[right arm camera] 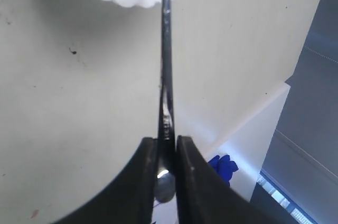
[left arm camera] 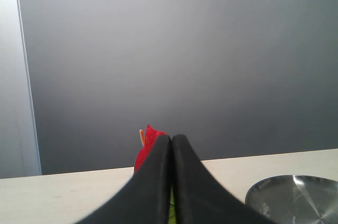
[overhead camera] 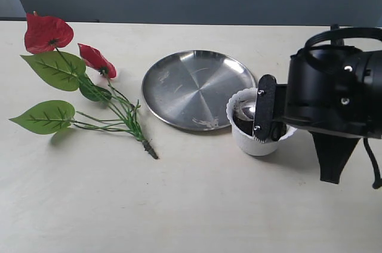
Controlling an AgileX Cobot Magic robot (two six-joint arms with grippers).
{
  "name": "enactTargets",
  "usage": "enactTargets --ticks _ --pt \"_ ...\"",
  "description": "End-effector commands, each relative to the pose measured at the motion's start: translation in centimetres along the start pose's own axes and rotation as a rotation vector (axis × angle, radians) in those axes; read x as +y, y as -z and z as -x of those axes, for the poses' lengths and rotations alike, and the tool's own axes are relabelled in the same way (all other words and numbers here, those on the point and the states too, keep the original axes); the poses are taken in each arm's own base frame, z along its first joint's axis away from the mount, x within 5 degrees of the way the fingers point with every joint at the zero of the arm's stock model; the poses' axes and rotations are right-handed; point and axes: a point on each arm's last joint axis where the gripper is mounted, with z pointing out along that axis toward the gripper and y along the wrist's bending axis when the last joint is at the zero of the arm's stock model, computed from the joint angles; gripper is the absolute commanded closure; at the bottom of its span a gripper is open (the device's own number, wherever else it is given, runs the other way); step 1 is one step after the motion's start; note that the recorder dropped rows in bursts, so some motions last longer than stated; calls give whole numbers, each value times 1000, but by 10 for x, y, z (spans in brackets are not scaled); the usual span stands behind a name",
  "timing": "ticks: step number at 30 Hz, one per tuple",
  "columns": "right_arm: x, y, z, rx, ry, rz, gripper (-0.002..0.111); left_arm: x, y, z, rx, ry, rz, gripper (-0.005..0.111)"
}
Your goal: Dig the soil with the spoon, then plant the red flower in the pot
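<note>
The bench [overhead camera: 179, 205] carries all task items, and the task stands, by judgement, in its first phase: digging is in progress and planting has not begun. The right arm [overhead camera: 334, 92] is the largest element in the exterior view; it reaches in from the right edge with its wrist held low over the pot, its fingers [overhead camera: 264, 107] pointing down at a slant. The steel plate [overhead camera: 197, 88] lies flat at the bench centre, touching or just beside the pot, with a small smear near its near rim. The red flower [overhead camera: 83, 80] lies on its side at the left of the bench, well apart from the pot, untouched, its stem base pointing toward the centre. The pot [overhead camera: 253, 142] stands upright just right of the plate; the soil [overhead camera: 242, 123] shows as a dark mass inside it. The spoon [right arm camera: 166, 71] is clamped by its handle between the right fingers, and its bowl [overhead camera: 246, 110] sits inside the pot mouth on or in the soil. The left fingers [left arm camera: 171, 182] are pressed together, holding nothing, and are raised, with a red bloom [left arm camera: 147, 145] visible just beyond them. Remaining steps: finish digging, release the spoon, lift the flower and seat its stem in the pot.
</note>
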Motion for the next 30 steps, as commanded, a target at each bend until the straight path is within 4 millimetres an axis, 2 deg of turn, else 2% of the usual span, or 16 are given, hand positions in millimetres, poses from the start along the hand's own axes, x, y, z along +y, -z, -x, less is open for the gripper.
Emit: enactTargets --ticks 1,5,11,20,27,28,30 --pt "-3 8 -7 -35 -44 2 109 0 0 2 -10 6 -7 106" --pt "-2 7 -7 -33 -48 12 109 0 0 2 -10 6 -7 106" --pt "-5 -7 -10 24 -113 79 109 0 0 2 -10 6 -7 106" --pt "-8 8 -25 -40 -225 112 109 0 0 2 -10 6 -7 106" --pt "-1 -6 -11 20 -178 133 109 0 0 2 -10 6 -7 106" --pt "-2 -6 -12 21 -199 121 109 0 0 2 -10 6 -7 106" --pt "-11 3 -16 -13 -352 89 109 0 0 2 -10 6 -7 106"
